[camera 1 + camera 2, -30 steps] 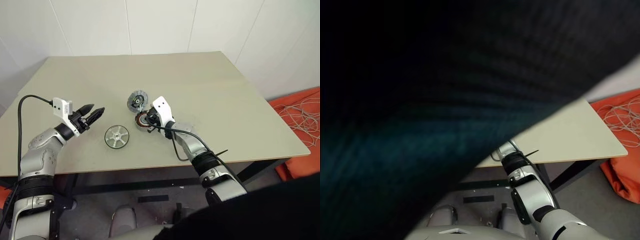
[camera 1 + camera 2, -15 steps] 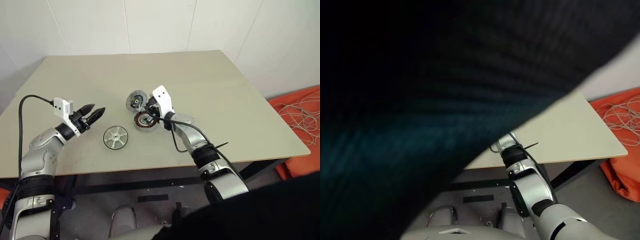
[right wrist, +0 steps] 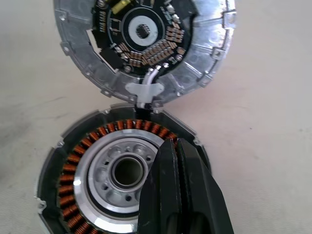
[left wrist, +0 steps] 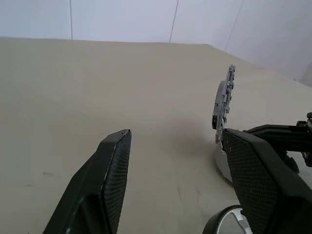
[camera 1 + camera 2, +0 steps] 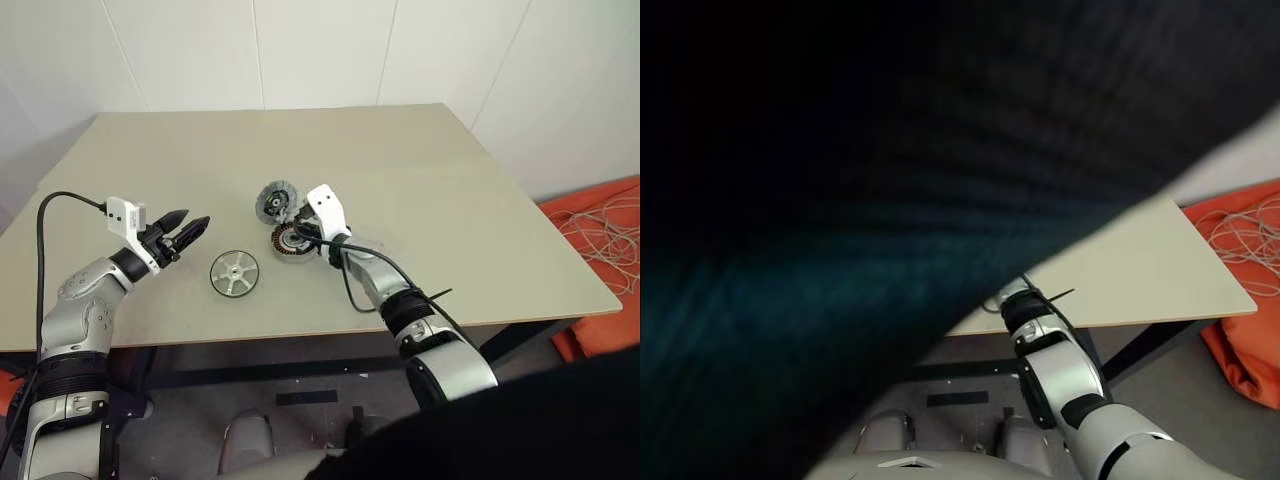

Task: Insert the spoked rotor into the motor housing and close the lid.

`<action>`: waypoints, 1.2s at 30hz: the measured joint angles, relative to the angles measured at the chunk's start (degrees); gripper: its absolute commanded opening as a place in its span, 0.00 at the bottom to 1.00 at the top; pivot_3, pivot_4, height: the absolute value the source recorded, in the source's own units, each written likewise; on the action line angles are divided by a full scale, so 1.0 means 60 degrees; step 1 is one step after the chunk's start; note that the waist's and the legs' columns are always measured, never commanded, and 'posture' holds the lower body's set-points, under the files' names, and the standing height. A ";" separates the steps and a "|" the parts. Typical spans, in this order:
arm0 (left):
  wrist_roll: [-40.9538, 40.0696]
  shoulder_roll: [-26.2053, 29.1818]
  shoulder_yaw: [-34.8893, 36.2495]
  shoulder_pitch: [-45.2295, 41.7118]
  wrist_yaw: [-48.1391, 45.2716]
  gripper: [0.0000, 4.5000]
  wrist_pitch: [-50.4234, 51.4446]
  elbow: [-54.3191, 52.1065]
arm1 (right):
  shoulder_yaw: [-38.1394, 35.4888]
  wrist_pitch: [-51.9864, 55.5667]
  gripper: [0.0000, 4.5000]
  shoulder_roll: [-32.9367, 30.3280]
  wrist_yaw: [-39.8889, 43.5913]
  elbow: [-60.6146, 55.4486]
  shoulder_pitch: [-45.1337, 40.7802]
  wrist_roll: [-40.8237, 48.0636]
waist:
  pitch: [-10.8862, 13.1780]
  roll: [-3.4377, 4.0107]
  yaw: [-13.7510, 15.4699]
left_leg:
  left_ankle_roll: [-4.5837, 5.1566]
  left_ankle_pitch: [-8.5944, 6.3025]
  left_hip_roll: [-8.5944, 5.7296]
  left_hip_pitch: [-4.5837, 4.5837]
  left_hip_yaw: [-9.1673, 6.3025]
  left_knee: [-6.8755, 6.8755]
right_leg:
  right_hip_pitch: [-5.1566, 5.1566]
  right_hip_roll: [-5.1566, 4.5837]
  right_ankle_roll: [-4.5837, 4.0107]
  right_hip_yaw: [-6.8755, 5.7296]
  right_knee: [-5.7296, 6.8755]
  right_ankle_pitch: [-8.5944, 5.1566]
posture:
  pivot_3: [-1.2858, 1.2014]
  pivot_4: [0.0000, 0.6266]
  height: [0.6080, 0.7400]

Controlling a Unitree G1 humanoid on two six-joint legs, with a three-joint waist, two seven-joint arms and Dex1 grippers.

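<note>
Here, in the left eye view, the flat, shiny silver spoked rotor [image 5: 233, 273] lies alone on the pale beige table [image 5: 420, 180], just beside and to the left of the short round silver-rimmed motor housing with orange-brown copper windings [image 5: 290, 240]; the round silver lid carrying a dark circuit board [image 5: 275, 203] stands hinged open at the housing's far edge. The left gripper [image 5: 189, 229] hovers near the rotor with its jaws parted and nothing between them, while the right gripper [image 5: 299, 233] reaches over the housing. In the right eye view a dark mass close to the lens covers the scene, leaving a table corner and an orange heap with pale cables [image 5: 1245, 320]. In the left wrist view the two black jaws stand well apart and empty above the bare table, the upright lid [image 4: 223, 104] seen edge-on beyond them. In the right wrist view the jaws are pressed together, holding nothing, their tip over the copper windings at the housing's rim [image 3: 73, 165]. Risks, as judged: the closed tip could scrape the windings or snag the short lead at the hinge [image 3: 146, 85]; a nudge could drop the lid before the rotor is seated; a tilted rotor could jam on the central bore.
</note>
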 measured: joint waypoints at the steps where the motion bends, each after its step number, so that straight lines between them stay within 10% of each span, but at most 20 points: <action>1: 0.0000 -0.0001 -0.0001 0.0000 -0.0001 0.70 0.0000 0.0001 | 0.0000 0.0044 0.01 -0.0035 0.0046 -0.0225 0.0014 0.0008 | 0.0000 0.0000 -0.0010 | -0.0001 0.0001 0.0004 -0.0012 0.0001 0.0000 | -0.0013 0.0005 -0.0001 0.0000 0.0002 0.0001 | 0.52 0.00 1.00; 36: 0.0000 -0.0004 0.0000 -0.0031 -0.0007 0.70 -0.0001 0.0029 | 0.0181 0.0913 0.01 0.0062 0.0266 -0.1738 0.0223 0.0106 | 0.0000 0.0000 -0.0022 | -0.0012 -0.0005 0.0023 -0.0013 0.0005 -0.0007 | -0.0021 0.0020 -0.0018 -0.0002 0.0003 -0.0010 | 0.52 0.00 1.00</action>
